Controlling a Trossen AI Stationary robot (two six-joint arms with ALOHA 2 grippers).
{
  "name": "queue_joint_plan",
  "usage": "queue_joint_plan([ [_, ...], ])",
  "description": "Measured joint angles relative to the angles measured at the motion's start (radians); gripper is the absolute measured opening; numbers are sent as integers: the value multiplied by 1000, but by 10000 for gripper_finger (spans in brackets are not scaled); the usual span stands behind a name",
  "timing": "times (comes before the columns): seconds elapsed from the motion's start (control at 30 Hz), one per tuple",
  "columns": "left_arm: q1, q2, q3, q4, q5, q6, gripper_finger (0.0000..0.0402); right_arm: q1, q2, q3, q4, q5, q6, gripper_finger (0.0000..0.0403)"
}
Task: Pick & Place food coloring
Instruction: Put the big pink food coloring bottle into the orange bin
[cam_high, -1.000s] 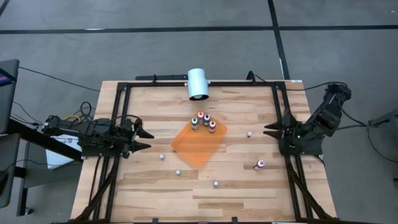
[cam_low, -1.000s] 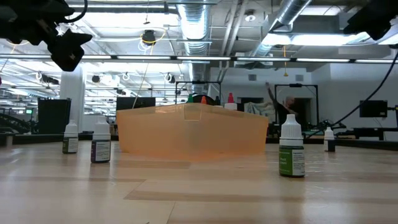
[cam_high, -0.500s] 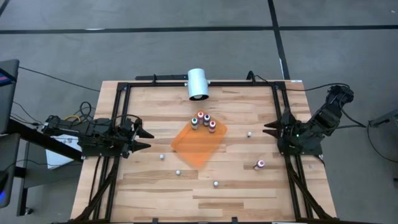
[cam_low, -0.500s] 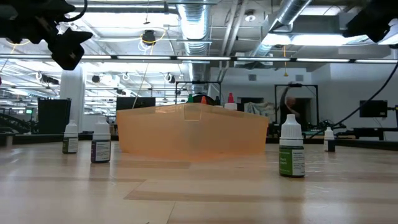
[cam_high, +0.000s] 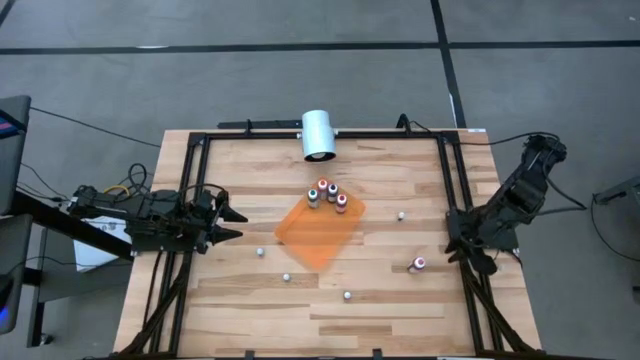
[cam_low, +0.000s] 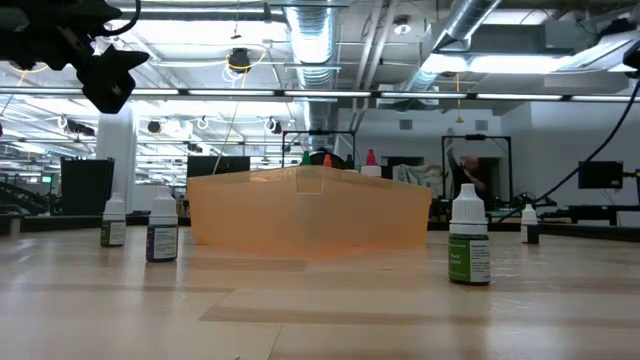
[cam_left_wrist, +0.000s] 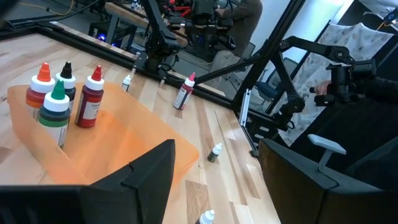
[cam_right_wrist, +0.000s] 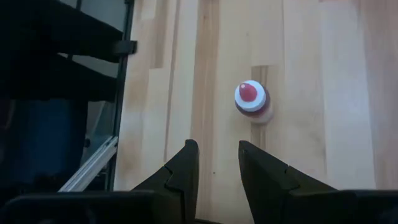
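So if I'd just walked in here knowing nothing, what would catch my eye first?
Probably the bright orange tray in the middle of the wooden table, with a cluster of little bottles standing in its far corner. More tiny bottles are scattered singly around it, one with a pink top near the right gripper, which points down just beside it. The left gripper waits open at the table's left edge.

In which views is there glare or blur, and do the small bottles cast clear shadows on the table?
Low view: bright ceiling lights glare in the room behind, while the orange tray looks translucent. Right wrist view: the pink-topped bottle is soft, slightly blurred, with only a faint shadow. High view: even light, bottle shadows barely visible on the table.
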Motion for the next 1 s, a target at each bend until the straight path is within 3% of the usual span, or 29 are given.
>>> queue_joint_plan([
  [0.43,0,0,0,0,0,0,224,-61,72,0,-1,2,146,111],
  [0.73,0,0,0,-1,1,1,224,-94,115,0,5,-3,147,182],
  [1.0,0,0,0,-2,4,8,224,-95,115,0,202,1,147,220],
])
